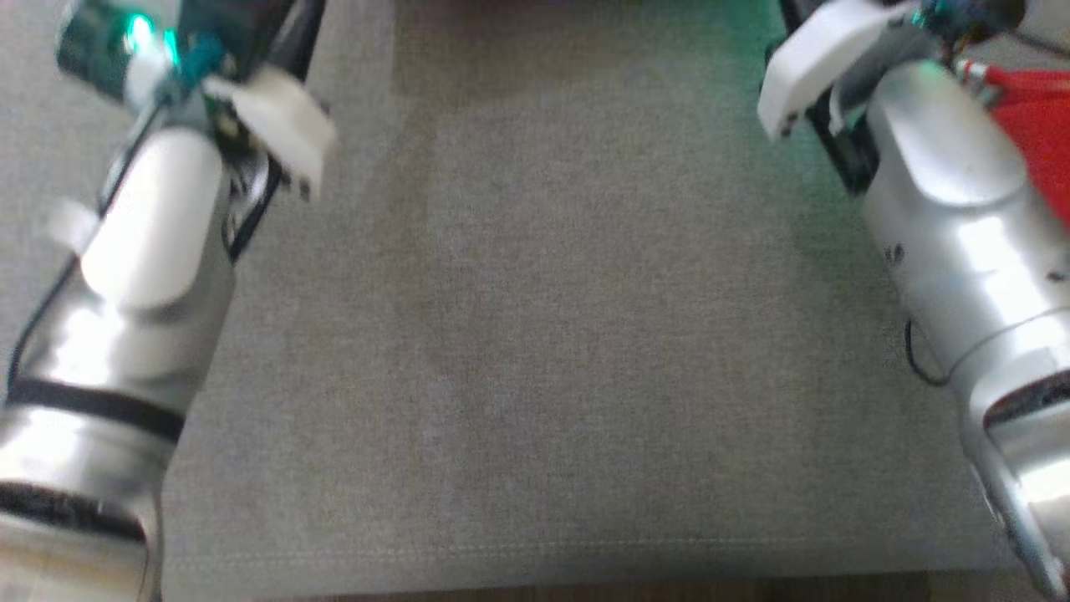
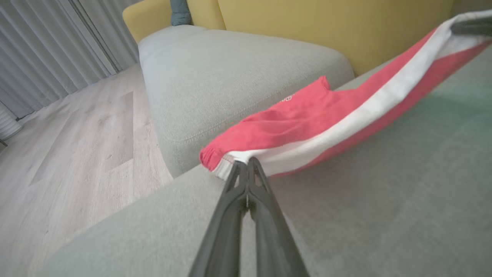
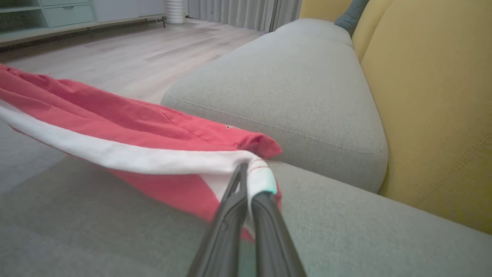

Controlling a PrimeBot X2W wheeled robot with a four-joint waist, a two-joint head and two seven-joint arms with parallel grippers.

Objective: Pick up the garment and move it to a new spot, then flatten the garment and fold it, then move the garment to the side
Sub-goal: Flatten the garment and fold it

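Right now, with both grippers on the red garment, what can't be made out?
- Head view: red garment mostly cut off by the top edge; picture blurred.
- Left wrist view: beyond the left gripper, the garment's far end runs off the top right corner.
- Right wrist view: beyond the right gripper, its other end leaves the left edge; its small print is unreadable.

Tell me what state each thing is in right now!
garment, held at both ends, stretched out over the seat
left end effector, shut on one end of the garment
right end effector, shut on the other end of the garment
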